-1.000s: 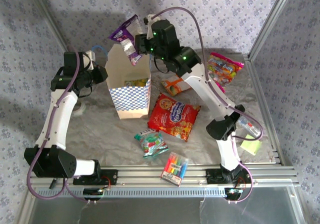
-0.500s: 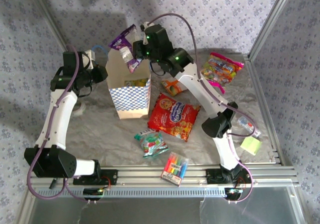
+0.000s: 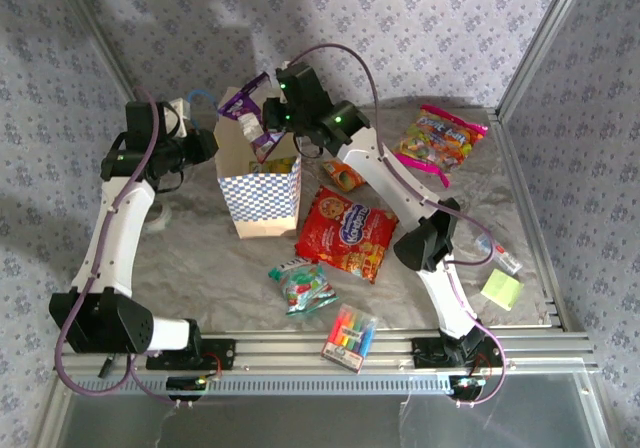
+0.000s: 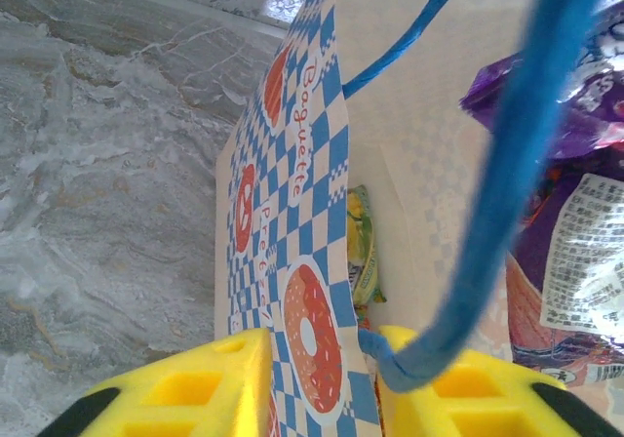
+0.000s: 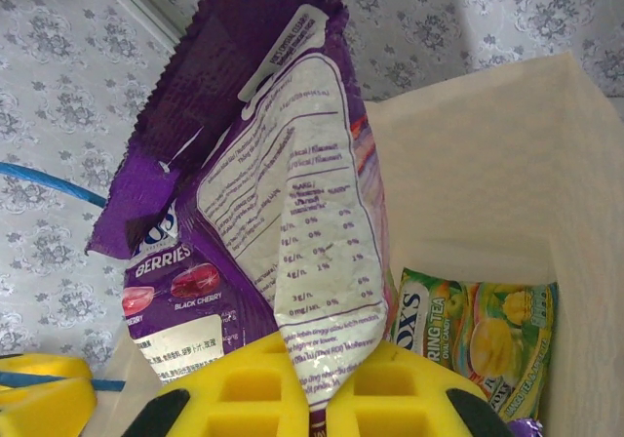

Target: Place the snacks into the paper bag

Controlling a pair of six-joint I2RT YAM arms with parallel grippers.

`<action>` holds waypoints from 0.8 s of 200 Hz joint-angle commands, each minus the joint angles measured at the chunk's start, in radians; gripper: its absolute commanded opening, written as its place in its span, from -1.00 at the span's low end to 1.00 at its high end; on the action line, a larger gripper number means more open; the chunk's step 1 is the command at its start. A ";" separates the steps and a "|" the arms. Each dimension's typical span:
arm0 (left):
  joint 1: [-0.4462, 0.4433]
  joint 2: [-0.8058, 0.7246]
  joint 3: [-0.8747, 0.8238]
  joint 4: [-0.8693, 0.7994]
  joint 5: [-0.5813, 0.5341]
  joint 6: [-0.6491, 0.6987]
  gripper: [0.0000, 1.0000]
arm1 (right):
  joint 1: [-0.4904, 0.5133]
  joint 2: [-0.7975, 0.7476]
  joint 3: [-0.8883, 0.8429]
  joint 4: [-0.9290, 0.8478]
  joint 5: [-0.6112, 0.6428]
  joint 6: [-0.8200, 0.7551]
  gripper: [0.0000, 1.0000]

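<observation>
The paper bag [image 3: 258, 190] stands upright at the table's back left, mouth open. My right gripper [image 3: 270, 118] is shut on a purple packet [image 3: 243, 101] and holds it over the bag's mouth; the packet [image 5: 253, 164] hangs partly inside. A green-yellow packet [image 5: 478, 335] lies on the bag's floor. My left gripper [image 3: 208, 146] straddles the bag's left wall [image 4: 292, 193], jaws apart, with the blue cord handle [image 4: 517, 164] beside one finger. On the table lie the red cookie bag [image 3: 345, 230], an orange-white packet [image 3: 345, 175], a pink-edged candy bag [image 3: 440, 140] and a green-red packet [image 3: 303, 286].
A clear pack of coloured markers [image 3: 349, 336] lies near the front rail. A yellow sticky-note pad [image 3: 501, 288] sits at the right front. Patterned walls and metal posts close in the back and sides.
My right arm has swung left and lower, bringing the purple packet down into the bag's mouth. The left arm has stayed at the bag's wall.
</observation>
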 commanded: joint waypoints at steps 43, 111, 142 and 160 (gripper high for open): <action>0.008 0.013 0.111 0.073 0.022 0.052 -0.17 | 0.012 0.029 0.041 0.000 -0.008 0.042 -1.00; 0.008 0.081 0.183 0.103 0.007 0.032 -0.18 | 0.015 0.051 0.039 -0.006 -0.029 0.081 -1.00; 0.011 0.101 0.194 0.108 0.005 0.017 -0.47 | 0.016 0.058 0.040 -0.003 -0.047 0.098 -1.00; 0.016 0.092 0.187 0.109 -0.007 0.009 -0.53 | 0.018 0.060 0.039 -0.004 -0.055 0.099 -1.00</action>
